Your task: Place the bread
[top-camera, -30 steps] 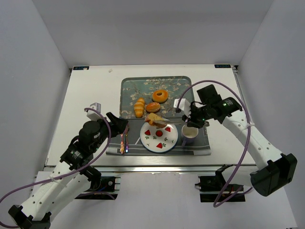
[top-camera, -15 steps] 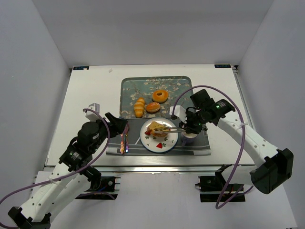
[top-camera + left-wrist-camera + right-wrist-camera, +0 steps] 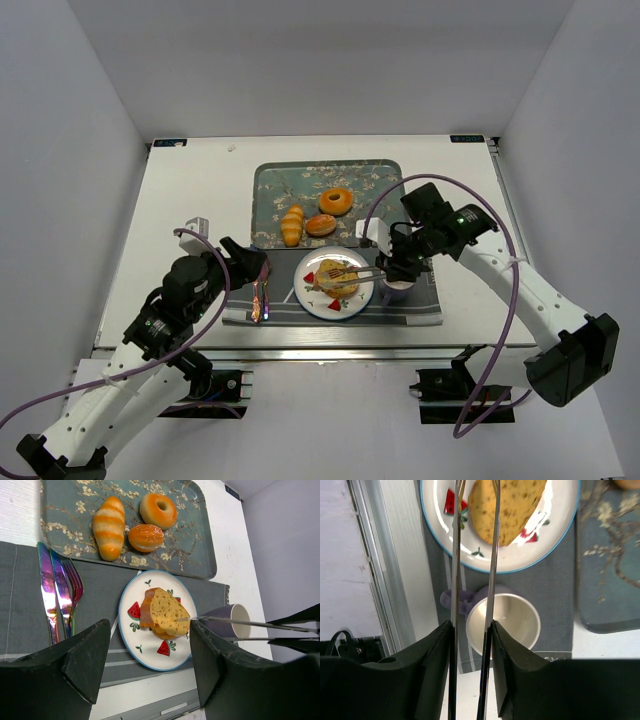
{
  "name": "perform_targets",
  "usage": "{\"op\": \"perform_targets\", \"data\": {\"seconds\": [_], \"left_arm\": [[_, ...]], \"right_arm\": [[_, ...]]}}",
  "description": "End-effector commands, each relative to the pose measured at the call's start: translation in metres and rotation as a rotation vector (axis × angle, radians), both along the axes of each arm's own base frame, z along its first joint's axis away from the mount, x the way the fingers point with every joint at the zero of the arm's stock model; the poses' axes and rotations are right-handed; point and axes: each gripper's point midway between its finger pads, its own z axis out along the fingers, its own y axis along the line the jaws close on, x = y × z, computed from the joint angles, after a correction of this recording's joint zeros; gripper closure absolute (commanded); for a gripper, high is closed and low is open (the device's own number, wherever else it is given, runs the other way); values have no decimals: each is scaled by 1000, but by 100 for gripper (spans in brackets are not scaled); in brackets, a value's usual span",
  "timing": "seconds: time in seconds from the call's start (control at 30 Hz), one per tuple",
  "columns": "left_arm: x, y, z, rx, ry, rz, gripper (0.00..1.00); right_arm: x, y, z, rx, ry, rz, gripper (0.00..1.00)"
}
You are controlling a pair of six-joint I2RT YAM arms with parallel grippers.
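1. Since the earlier frames, the bread has come down from over the plate's far rim to its middle, and the right arm has swung in lower.
2. Bread: a yellow-crumbed, brown-crusted slice lying on the white plate, which bears watermelon motifs.
3. Tongs: two thin metal arms, narrowly apart, reach across over the slice. Whether they still pinch it cannot be told.
4. Right gripper: its fingers are pressed against the tongs' outer sides, holding them above the mug.
5. Mug: purple, just right of the plate. Both stand on the grey placemat.
6. Left gripper: jaws spread wide and holding nothing, over the placemat's left end near the iridescent cutlery.
7. Tray: beyond the plate, carrying a croissant, a bun and a doughnut.
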Motion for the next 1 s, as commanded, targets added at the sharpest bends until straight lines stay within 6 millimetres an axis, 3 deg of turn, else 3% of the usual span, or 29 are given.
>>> {"op": "perform_targets", "data": {"seconds": [0.0, 0.2, 0.43, 0.57, 0.77, 0.97], "left_arm": [[-1, 3, 7, -5, -13, 14, 26], [-2, 4, 9, -10, -16, 15, 26], [-2, 2, 9, -15, -15, 10, 26], [-3, 3, 7, -22, -14, 13, 26], [-4, 6, 3, -27, -8, 25, 26], [-3, 6, 1, -20, -11, 28, 26]], "right_arm": [[3, 15, 38, 106, -55, 16, 59], [48, 26, 63, 148, -140, -81, 60], [116, 32, 52, 79, -311, -119, 58], [147, 40, 35, 32, -328, -139, 57], [168, 48, 28, 16, -340, -147, 57], [166, 43, 10, -26, -326, -132, 52]]}}
